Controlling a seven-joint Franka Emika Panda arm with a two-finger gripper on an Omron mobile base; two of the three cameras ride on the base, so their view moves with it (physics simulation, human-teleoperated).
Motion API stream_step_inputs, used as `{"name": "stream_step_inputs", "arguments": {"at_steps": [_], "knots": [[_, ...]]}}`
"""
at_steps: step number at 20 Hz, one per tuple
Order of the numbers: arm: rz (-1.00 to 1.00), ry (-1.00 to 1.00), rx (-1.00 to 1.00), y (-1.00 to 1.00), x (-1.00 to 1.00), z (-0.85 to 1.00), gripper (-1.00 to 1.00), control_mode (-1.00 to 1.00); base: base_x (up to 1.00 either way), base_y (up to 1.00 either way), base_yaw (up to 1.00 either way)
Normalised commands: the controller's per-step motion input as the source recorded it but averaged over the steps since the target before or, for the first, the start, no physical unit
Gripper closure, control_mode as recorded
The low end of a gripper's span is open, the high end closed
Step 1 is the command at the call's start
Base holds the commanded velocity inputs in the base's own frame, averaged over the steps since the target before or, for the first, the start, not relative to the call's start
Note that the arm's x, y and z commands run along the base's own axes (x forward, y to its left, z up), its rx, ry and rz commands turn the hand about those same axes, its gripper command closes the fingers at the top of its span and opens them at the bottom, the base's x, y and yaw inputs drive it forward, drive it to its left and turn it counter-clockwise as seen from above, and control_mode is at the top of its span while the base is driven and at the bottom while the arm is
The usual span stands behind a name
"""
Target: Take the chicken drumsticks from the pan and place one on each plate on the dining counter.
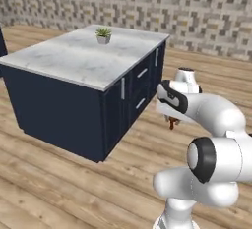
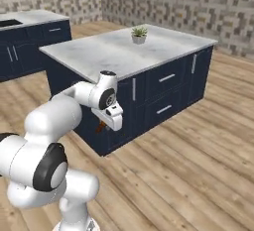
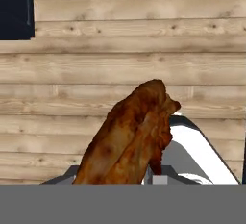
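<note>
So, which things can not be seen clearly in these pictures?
- Gripper fingertips: hand view, hidden behind the chicken drumstick it carries.
- Drumstick: left base view, a small dark sliver under the white hand; right base view, partly hidden by the hand.
- Black sink on the far counter: right base view, cut off by the left edge.
- Potted plant: small, details unclear.

Gripper [image 2: 101,126] hangs low over bare wood-plank floor [image 1: 59,174], closed on orange-brown roasted chicken drumstick [image 3: 129,141]; open air beneath it. Nearest obstacle: dark navy cabinet block [image 2: 163,96] w/ white grey-veined marble top [image 1: 83,56], just beside the hand. Marble top mostly bare; sole obstruction a small potted green plant in grey pot [image 1: 103,35] nr far edge. Floor beside cabinet unobstructed.
</note>
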Motion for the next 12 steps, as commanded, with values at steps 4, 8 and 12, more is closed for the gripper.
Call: {"name": "stream_step_inputs", "arguments": {"at_steps": [4, 8, 12], "knots": [[0.0, 0.0, 0.0, 0.0, 0.0, 0.0, 1.0, 1.0, 0.72, 0.74, 0.22], [0.0, 0.0, 0.0, 0.0, 0.0, 0.0, 1.0, 1.0, 0.78, 0.83, 0.13], [0.0, 0.0, 0.0, 0.0, 0.0, 0.0, 1.0, 1.0, 0.89, 0.84, 0.06]]}}
